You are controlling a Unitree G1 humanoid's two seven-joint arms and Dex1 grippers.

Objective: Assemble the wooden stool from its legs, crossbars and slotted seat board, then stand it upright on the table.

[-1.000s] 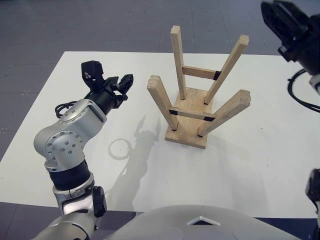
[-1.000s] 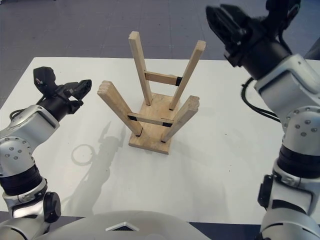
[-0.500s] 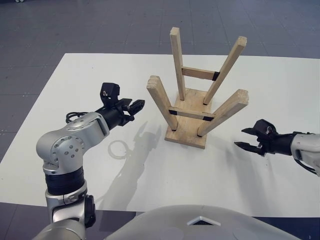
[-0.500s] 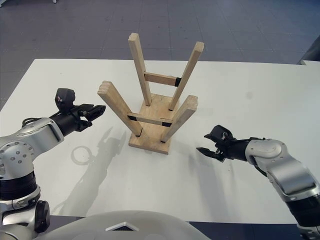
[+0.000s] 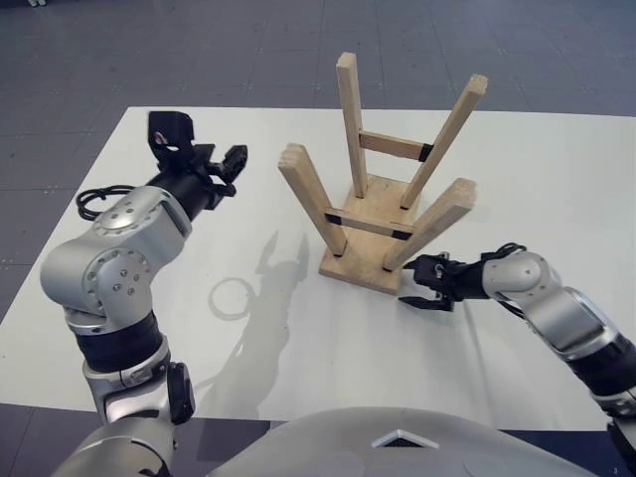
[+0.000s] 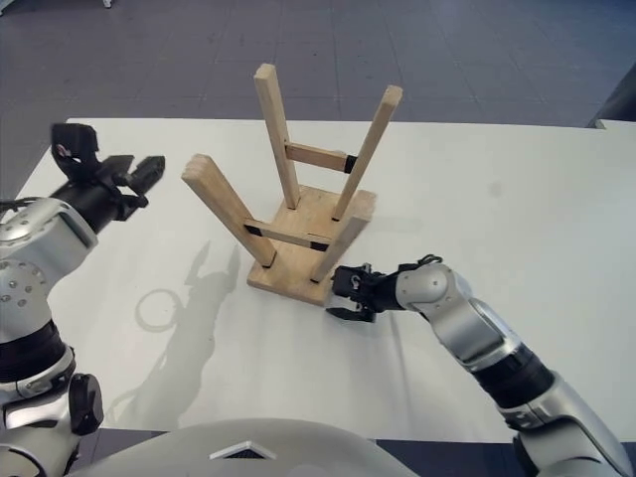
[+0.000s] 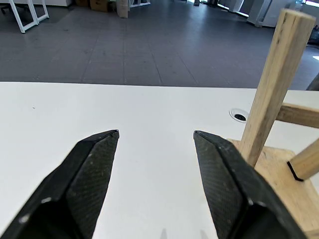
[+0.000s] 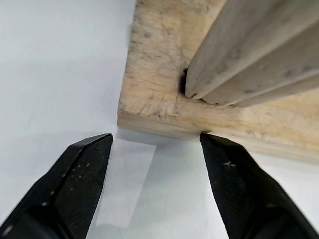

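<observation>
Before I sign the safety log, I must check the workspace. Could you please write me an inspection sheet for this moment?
surface: white table, with a faint ring-shaped shadow and a round hole.
job's things: stool upside down, seat board on the table, four legs pointing up, two crossbars fitted; not yet upright.
clutter: nothing seen.
end effectors: left end effector open, in the air left of the stool; right end effector open, low at the seat board's near corner.
cables: black cable looped beside the left arm; wrist cable on the right arm.
surroundings: grey tiled floor.
</observation>
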